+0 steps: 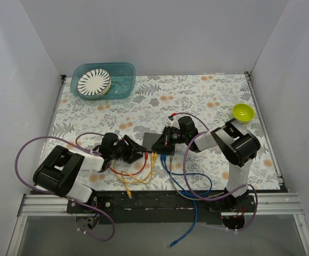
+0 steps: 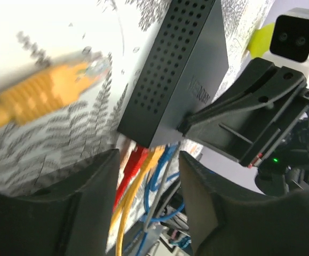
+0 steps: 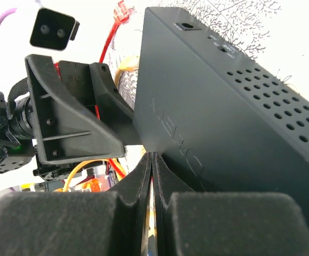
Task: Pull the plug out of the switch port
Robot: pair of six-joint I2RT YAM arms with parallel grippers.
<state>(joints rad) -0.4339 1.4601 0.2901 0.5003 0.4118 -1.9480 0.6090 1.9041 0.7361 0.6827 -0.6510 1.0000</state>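
The switch [image 3: 234,122] is cut off at the right wrist view's edge; from above, its sockets cannot be made out. A yellow plug [image 2: 55,88], seemingly loose, is blurred.

The switch [image 3: 223,122] has a smooth, matt black shell with rows of small punched holes along one side (plastic or painted metal, hard to tell). The cables [image 2: 154,157] at the switch have smooth, faintly shiny jackets. The left gripper [image 2: 148,176] and right gripper [image 3: 152,160], both at the switch, are matt black plastic, finely grained. Beyond the switch, the tub [image 1: 123,85] is glossy see-through plastic. The table cover [image 1: 197,101] looks matt.
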